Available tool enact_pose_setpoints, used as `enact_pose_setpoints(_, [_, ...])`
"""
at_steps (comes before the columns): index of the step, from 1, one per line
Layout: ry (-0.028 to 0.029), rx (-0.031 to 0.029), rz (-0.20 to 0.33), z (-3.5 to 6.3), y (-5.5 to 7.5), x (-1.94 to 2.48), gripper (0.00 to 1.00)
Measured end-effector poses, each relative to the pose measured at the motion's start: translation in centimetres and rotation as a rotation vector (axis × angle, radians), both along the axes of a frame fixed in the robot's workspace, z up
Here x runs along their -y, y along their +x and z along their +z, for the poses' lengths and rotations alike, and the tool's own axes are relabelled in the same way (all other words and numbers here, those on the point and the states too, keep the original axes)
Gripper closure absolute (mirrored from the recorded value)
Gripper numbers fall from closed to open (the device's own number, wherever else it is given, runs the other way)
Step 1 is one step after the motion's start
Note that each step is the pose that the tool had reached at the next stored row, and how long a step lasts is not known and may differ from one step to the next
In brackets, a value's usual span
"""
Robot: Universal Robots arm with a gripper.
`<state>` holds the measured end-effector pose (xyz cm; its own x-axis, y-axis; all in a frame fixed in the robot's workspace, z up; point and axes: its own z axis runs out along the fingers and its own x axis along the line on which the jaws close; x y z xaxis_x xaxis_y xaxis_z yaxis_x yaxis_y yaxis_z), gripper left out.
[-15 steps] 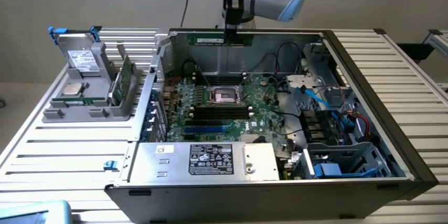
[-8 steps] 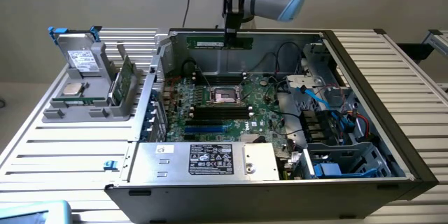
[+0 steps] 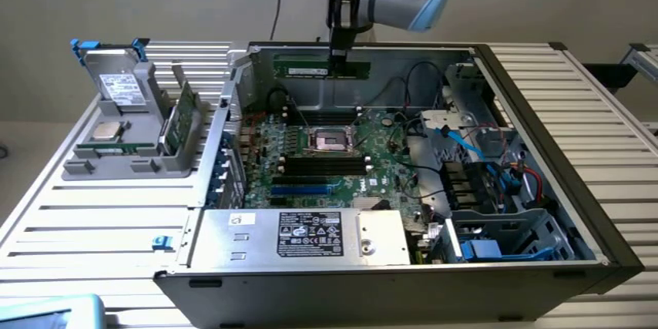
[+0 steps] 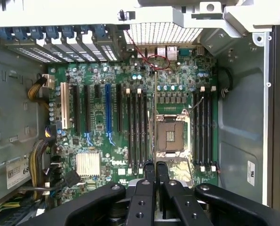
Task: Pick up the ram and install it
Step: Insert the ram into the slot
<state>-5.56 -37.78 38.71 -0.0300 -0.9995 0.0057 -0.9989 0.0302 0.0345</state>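
Ram [image 3: 303, 70] in gripper [image 3: 340, 58], prob. above mobo [image 3: 383, 142]

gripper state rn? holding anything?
Gripper: closed, holding the ram above the open computer case.
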Motion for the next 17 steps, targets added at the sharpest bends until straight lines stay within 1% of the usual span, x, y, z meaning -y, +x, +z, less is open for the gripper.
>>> enact_pose_setpoints(2, [0.0, 0.0001, 0.0, -0.06, 0.0, 0.06, 0.87])
enact_pose_setpoints(3, [-0.0021, 0.0, 0.0, -0.13, 0.0, 0.06, 0.87])
enact_pose_setpoints(4, [-0.006, 0.0, 0.001, -0.22, 0.0, 0.06, 0.87])
enact_pose_setpoints(6, [-0.0167, 0.0, 0.001, -0.33, 0.0, 0.07, 0.87])
enact_pose_setpoints(7, [-0.0183, 0.0, 0.001, -0.39, 0.0, 0.07, 0.87])
enact_pose_setpoints(11, [-0.0191, 0.0, 0.001, -0.82, 0.0, 0.11, 0.87])
enact_pose_setpoints(17, [-0.019, -0.0001, 0.001, -1.92, 0.1, 0.42, 0.87])
